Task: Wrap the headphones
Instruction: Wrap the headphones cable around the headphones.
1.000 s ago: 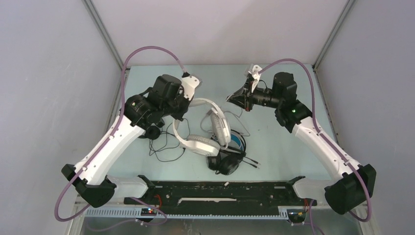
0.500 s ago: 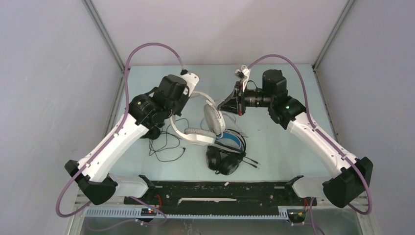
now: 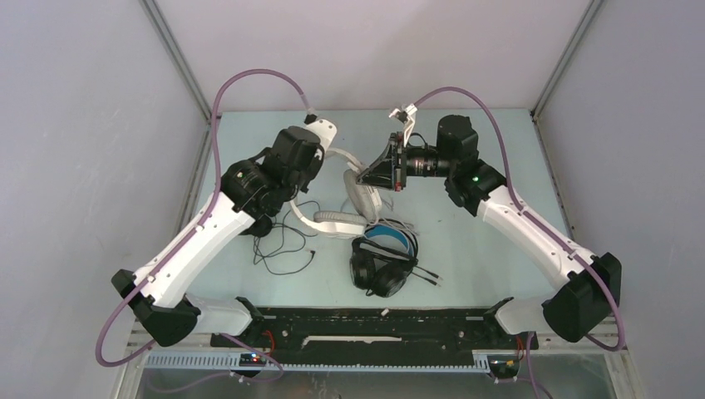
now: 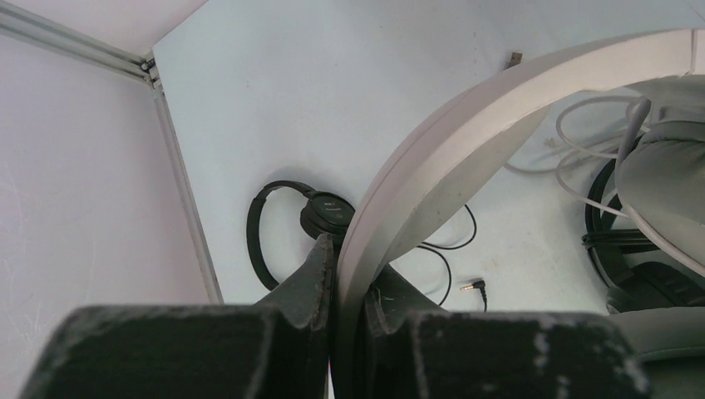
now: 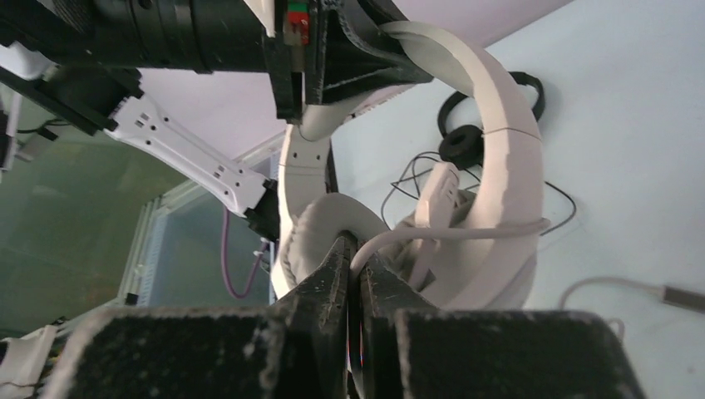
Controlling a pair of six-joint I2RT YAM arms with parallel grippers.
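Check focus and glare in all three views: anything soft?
Top external: sharp, even light, no glare on the table, faint shadows. Left wrist: left gripper blurred up close on the white headset; small black headset crisp. Right wrist: right gripper soft, its pinched white cable sharper.

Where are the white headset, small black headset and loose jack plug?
white headset (image 4: 465, 141), left wrist view, headband arc.
small black headset (image 4: 326, 218), left wrist view, ear cup.
jack plug (image 4: 474, 287), left wrist view, metal tip.
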